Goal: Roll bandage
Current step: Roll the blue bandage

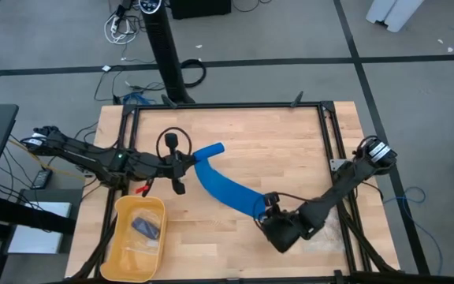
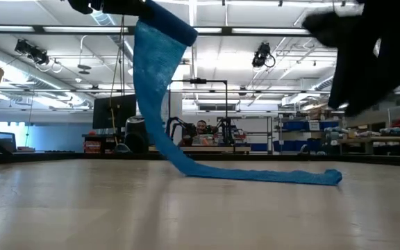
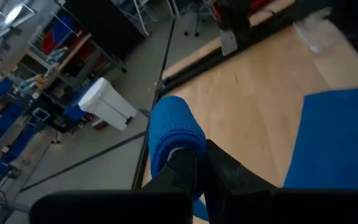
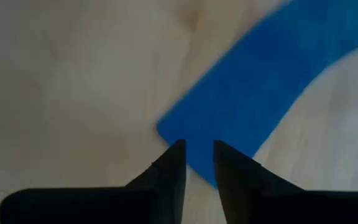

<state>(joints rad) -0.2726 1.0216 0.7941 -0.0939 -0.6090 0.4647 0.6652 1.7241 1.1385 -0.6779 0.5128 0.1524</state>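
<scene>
The left hand (image 1: 181,163) is clamped on one end of the bandage (image 1: 225,188), holding that rolled end up off the table (image 1: 290,150); in the left wrist view the blue fabric wraps over its closed fingers (image 3: 182,168). From there the bandage hangs down and trails flat across the wood (a long curved band) to its far end by the right hand (image 1: 268,211). That hand sits low over the strip's end, fingers (image 4: 173,163) slightly apart, gripping nothing. A yellow tray (image 1: 121,237) rests at the table's near left corner.

We log a wooden worktop (image 1: 290,142); a blue bandage (image 1: 225,188) curving between the left gripper (image 1: 186,164) and right gripper (image 1: 270,214); a yellow tray (image 1: 124,246) holding a dark packet (image 1: 146,227).
</scene>
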